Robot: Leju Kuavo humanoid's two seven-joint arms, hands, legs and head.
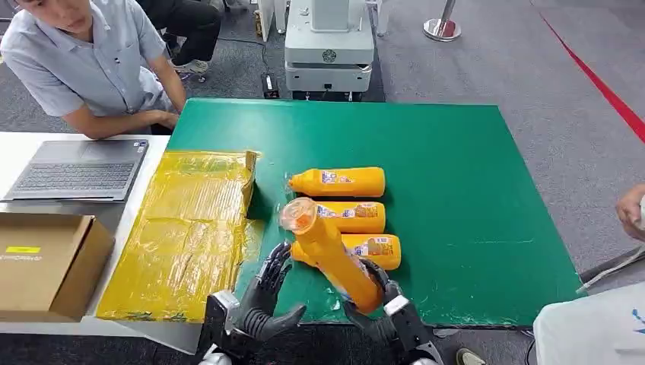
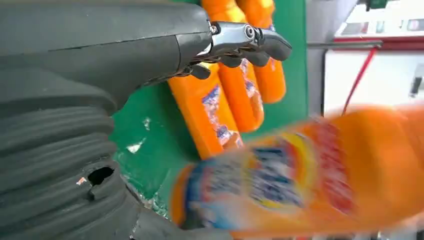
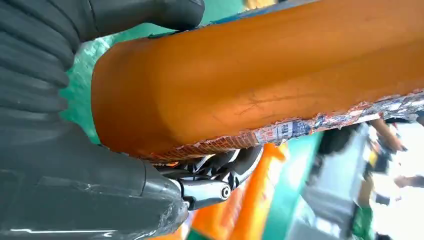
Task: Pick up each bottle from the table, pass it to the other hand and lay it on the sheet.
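My right hand (image 1: 376, 298) grips an orange bottle (image 1: 328, 251) by its base and holds it tilted, cap end up and toward the left, above the green mat (image 1: 471, 198). The right wrist view has that bottle (image 3: 260, 85) close up, with the thumb and fingers (image 3: 220, 175) wrapped around it. My left hand (image 1: 268, 298) is open just left of it, fingers spread toward the bottle (image 2: 310, 175) and apart from it. Three more orange bottles (image 1: 338, 182) lie side by side on the mat behind. The yellow sheet (image 1: 186, 228) lies to the left.
A cardboard box (image 1: 46, 262) and a laptop (image 1: 80, 169) sit on the white table at the left. A person (image 1: 91, 61) leans on the far left corner. Another person's hand (image 1: 630, 211) is at the right edge. A robot base (image 1: 328, 46) stands beyond the mat.
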